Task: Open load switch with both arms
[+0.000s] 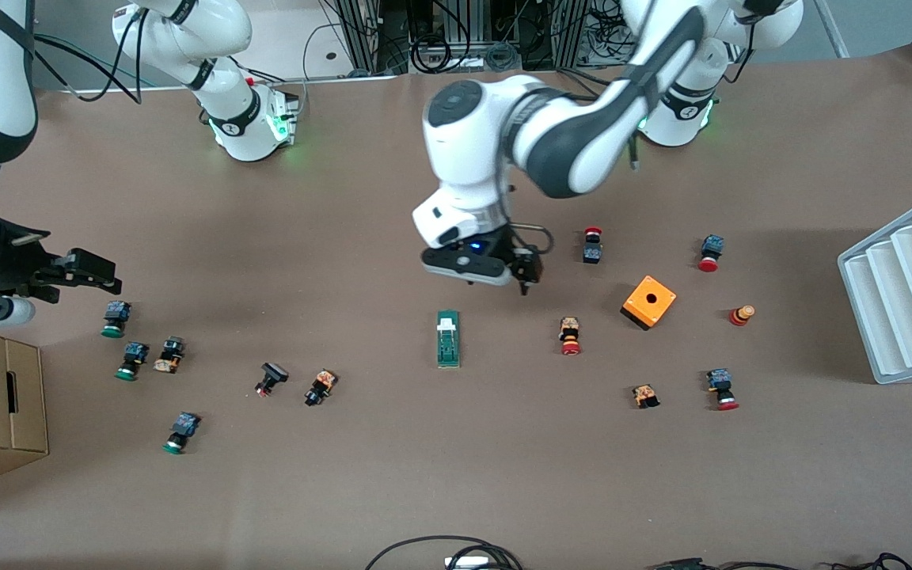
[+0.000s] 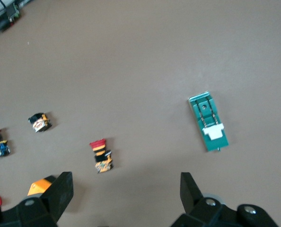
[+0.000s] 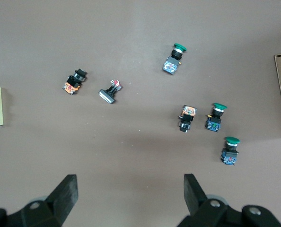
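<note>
On table: one load switch (image 1: pixel 448 338), twelve push-buttons (image 1: pixel 569 336).

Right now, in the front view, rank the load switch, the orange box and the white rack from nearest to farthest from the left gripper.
Left gripper, jaws open, hangs above the table's middle.
1. Load switch: nearer the front camera than the spot under the gripper.
2. Orange box: toward the left arm's end.
3. White rack: at the table's edge on that end.

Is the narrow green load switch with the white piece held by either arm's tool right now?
No, the narrow green load switch lies flat on the brown table, with the left tool open above it, empty.
</note>
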### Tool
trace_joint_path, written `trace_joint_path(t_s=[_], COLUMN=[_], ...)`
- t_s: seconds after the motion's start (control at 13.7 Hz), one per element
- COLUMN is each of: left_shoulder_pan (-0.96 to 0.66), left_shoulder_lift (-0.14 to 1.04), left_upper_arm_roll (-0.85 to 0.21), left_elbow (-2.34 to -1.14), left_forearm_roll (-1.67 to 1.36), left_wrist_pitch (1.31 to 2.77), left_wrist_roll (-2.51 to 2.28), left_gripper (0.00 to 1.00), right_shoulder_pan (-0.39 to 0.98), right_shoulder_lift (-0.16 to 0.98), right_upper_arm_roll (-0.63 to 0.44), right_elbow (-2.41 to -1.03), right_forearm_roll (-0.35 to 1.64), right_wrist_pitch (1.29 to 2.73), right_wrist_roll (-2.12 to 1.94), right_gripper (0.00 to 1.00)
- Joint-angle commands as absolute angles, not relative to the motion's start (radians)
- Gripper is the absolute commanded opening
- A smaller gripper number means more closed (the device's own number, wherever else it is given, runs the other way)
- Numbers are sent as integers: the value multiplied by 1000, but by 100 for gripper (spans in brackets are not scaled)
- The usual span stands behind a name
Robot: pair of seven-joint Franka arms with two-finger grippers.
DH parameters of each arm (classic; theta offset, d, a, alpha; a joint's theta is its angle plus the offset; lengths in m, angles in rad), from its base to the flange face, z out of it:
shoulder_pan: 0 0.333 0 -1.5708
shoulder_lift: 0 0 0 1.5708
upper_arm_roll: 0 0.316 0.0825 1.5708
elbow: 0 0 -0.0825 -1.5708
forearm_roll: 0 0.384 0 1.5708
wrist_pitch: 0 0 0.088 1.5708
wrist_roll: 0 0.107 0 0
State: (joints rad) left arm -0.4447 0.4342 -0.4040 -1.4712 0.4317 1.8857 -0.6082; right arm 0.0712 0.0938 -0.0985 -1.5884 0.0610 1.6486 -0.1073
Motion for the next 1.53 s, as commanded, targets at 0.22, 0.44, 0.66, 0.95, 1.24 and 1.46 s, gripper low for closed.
trace_joint_path(t_s=[0.22,0.44,0.66,0.95,1.24,1.46], left_shoulder_pan=[-234,-147,-51,70,-10,-84], left_shoulder_lift=[305,262,232,210,23,-43], left_upper_arm_roll=[-410,-408,-408,-394,-157,-36], left_elbow=[-1457,-1451,-1445,-1446,-1684,-1785], left_forearm_roll=[165,141,134,41,-43,-37], left_wrist_pitch=[1741,1686,1622,1623,1721,1776], left_wrist_roll=[-410,-350,-230,-112,-5,-14], left_gripper=[100,100,100,100,100,100], right_shoulder_pan=[23,11,18,25,25,15], right_shoulder_lift=[101,103,106,104,118,133], right_upper_arm_roll=[-89,-86,-67,-67,-67,-71], right_elbow=[-1588,-1588,-1579,-1574,-1568,-1568], right_forearm_roll=[45,46,43,41,40,28], right_wrist_pitch=[1634,1646,1635,1635,1644,1646], right_wrist_roll=[-123,-183,-176,-173,-172,-172], right_gripper=[100,100,100,100,100,100])
